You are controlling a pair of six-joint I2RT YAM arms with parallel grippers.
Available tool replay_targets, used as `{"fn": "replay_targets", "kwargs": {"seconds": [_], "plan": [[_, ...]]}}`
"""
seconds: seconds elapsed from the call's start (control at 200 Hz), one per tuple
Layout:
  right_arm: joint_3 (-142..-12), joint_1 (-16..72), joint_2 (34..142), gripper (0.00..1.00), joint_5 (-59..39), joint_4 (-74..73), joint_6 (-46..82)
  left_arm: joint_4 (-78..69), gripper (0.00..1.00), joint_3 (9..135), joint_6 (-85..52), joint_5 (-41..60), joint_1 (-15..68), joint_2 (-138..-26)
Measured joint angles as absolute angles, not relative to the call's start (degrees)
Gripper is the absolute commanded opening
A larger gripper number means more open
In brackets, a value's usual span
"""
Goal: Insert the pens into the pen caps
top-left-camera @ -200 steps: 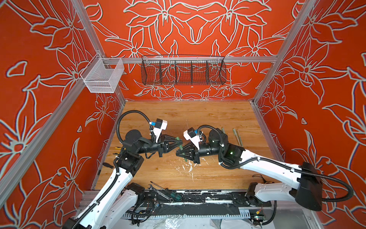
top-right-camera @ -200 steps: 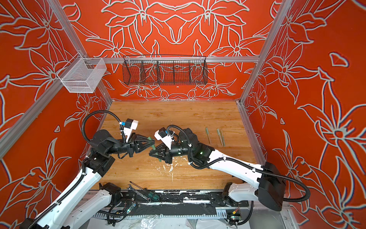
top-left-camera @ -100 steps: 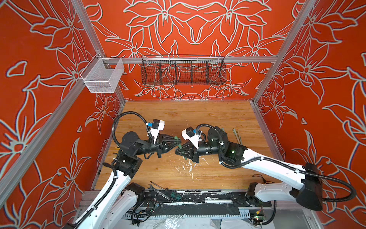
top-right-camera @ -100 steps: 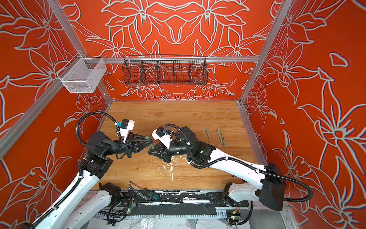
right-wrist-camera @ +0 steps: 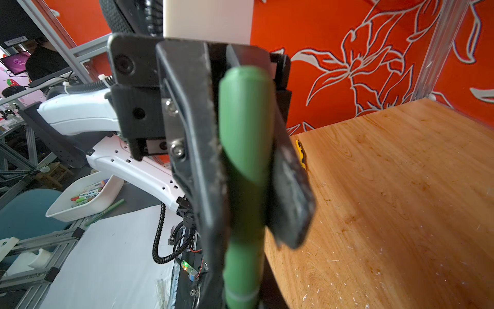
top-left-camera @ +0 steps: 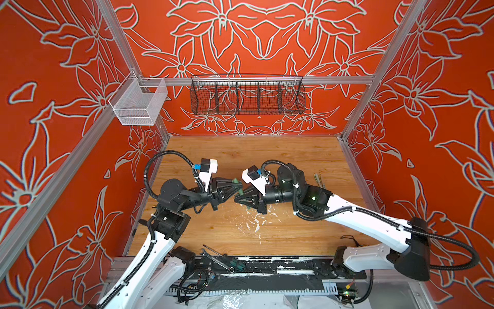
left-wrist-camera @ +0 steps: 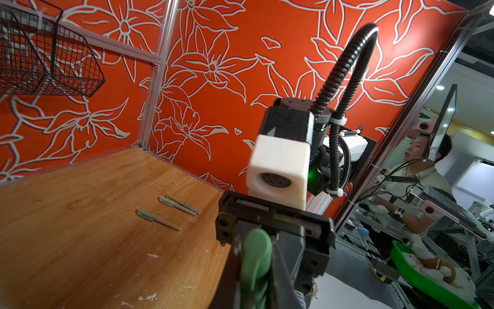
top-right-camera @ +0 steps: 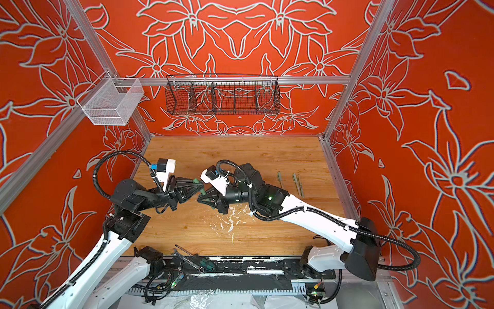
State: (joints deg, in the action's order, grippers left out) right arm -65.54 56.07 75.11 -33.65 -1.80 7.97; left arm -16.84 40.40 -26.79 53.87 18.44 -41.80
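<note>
My left gripper [top-left-camera: 238, 186] and right gripper [top-left-camera: 236, 197] meet tip to tip above the middle of the wooden table [top-left-camera: 240, 155]. In the right wrist view a green pen [right-wrist-camera: 240, 267] rises from my shut right gripper [right-wrist-camera: 240, 299] into a green pen cap [right-wrist-camera: 246, 107]. The left gripper's fingers [right-wrist-camera: 187, 133] clamp that cap from both sides. The left wrist view shows the same green cap [left-wrist-camera: 255, 256], blurred, in the shut left gripper [left-wrist-camera: 254, 294]. Three capped beige and pale green pens [top-right-camera: 280, 179] [top-right-camera: 295, 182] [top-right-camera: 300, 184] lie at the right of the table.
A screwdriver and a wrench [top-left-camera: 222, 260] lie at the front edge. Yellow-black pliers [right-wrist-camera: 300, 155] lie near the left wall. A black wire basket [top-left-camera: 247, 96] and a white mesh basket [top-left-camera: 139, 104] hang on the walls. White flecks [top-left-camera: 256, 222] dot the wood under the right arm.
Both grippers have stayed shut and close together. The left arm has drawn back a little to the left, and the meeting point has shifted slightly toward the back.
</note>
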Motion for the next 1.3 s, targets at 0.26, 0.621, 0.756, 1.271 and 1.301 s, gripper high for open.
{"fn": "replay_targets", "kwargs": {"seconds": [0.26,0.621,0.756,1.271,1.301], "plan": [[-67.61,55.83,75.81,0.00,-33.78,-1.21,7.42,-18.50,0.00,40.71,-26.83,52.42,18.46,-41.80],[-70.37,55.86,75.83,0.00,-34.35,1.28,5.80,-20.75,0.00,41.36,-26.94,51.62,19.44,-41.89],[-72.05,55.83,75.85,0.00,-34.39,2.79,4.64,-22.26,0.00,41.43,-27.03,49.95,20.71,-41.91],[-79.77,55.59,76.64,0.00,-34.33,12.62,-0.84,-25.15,0.00,42.59,-26.57,46.76,23.16,-41.98],[-79.77,55.55,76.64,0.00,-34.30,12.75,-0.84,-24.91,0.00,42.65,-26.39,46.65,23.22,-41.98]]}}
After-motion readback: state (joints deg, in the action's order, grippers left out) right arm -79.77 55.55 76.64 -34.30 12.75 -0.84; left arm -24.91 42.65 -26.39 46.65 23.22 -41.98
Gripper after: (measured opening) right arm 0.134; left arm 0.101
